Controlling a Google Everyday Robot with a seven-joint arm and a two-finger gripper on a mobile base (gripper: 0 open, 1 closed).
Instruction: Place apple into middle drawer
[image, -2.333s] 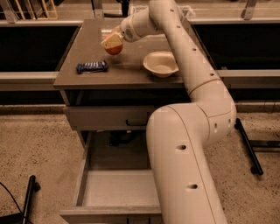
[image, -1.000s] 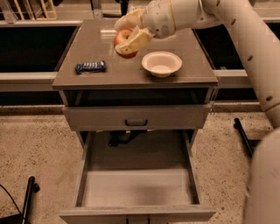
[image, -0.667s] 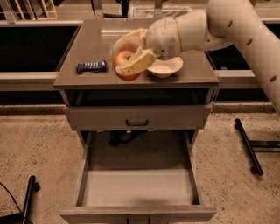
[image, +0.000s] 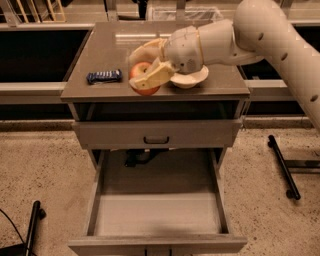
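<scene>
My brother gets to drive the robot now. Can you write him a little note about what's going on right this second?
The gripper is shut on the round red-orange apple, over the front part of the brown cabinet top, next to the cream bowl.
The wide grey middle drawer is pulled open below; the apple is not in it yet.
The blue snack bar lies on the cabinet top, apart from the apple.
Done: apple grasped, drawer open.
Left: carry the apple out past the front edge, lower it into the drawer, let go.
</scene>
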